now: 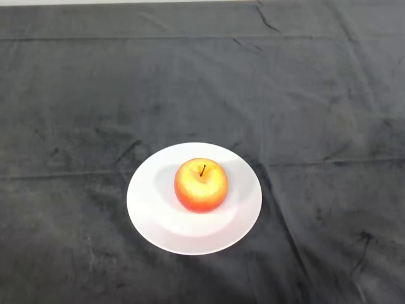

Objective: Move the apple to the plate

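Sitting upright, the apple (201,185) rests on the white plate (152,215).

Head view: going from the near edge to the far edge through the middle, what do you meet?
Dark cloth → near rim of the white plate → apple on the plate → bare dark cloth again.
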You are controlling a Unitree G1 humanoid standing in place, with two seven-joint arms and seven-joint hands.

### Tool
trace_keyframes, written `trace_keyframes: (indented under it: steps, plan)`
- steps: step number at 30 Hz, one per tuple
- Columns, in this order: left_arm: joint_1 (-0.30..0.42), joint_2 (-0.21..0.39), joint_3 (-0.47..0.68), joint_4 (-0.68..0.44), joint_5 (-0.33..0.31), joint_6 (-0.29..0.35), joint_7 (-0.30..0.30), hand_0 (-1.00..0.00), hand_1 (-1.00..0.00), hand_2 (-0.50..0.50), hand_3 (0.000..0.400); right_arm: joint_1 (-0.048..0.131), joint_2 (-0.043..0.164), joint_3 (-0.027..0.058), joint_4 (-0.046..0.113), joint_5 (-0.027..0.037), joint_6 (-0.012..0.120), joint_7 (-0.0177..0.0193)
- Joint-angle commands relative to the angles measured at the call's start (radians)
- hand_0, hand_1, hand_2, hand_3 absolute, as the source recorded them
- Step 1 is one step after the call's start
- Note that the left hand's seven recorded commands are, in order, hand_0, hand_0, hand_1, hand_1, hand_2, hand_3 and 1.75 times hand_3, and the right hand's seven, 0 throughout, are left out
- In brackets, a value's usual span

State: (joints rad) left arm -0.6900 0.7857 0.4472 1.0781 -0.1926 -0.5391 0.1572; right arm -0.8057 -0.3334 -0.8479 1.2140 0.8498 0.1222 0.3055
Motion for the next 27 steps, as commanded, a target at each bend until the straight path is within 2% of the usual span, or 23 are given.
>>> trace_keyframes:
  steps: [1, 27]
  plan:
    - [-0.055, 0.076, 0.028, 0.048, -0.013, -0.020, -0.007, 0.00, 0.00, 0.00, 0.000, -0.031, -0.028, -0.0198, -0.008, 0.0147, -0.010, 0.0010]
    - [-0.065, 0.073, 0.033, 0.070, -0.008, -0.025, -0.021, 0.00, 0.00, 0.00, 0.000, -0.031, -0.028, -0.0206, -0.006, 0.0141, -0.011, 0.0020]
